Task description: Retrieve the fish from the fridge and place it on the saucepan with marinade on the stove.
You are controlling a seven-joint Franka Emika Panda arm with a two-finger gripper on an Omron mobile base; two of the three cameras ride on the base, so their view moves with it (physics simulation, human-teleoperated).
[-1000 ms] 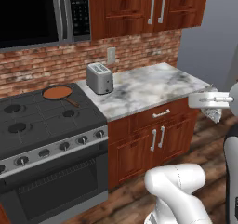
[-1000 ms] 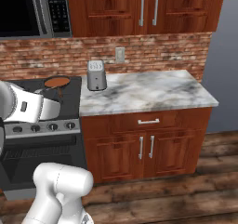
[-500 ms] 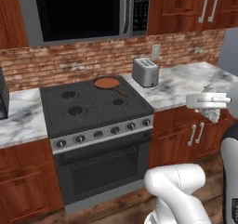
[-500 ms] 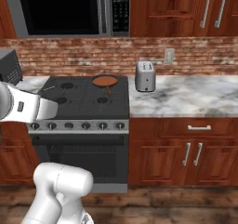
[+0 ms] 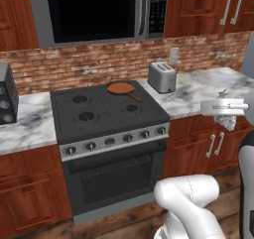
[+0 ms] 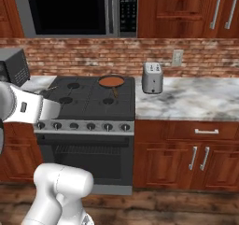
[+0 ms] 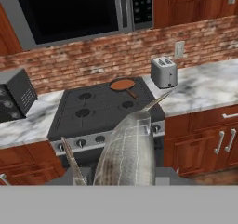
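Observation:
My gripper (image 7: 123, 179) is shut on the fish (image 7: 128, 148), a pale silvery-grey body that rises large from the bottom of the hand view. In the left base view the gripper (image 5: 225, 109) hangs at the right edge, in front of the counter, with the fish (image 5: 228, 122) showing below the hand. The saucepan (image 5: 121, 88) with its reddish-brown marinade (image 7: 122, 84) sits on the back right burner of the stove (image 5: 106, 116), far ahead and left of the gripper. Its thin brown handle points toward the front right. The fridge is out of view.
A silver toaster (image 5: 161, 77) stands on the marble counter (image 6: 186, 98) right of the stove. A microwave (image 5: 94, 12) hangs over the stove. A dark boxy appliance (image 6: 11, 67) sits on the left counter. Wooden cabinets run below.
The whole picture has shifted as the base drove: the stove has come from the left to the middle. The gripper stays shut on the fish, at the same place beside the base.

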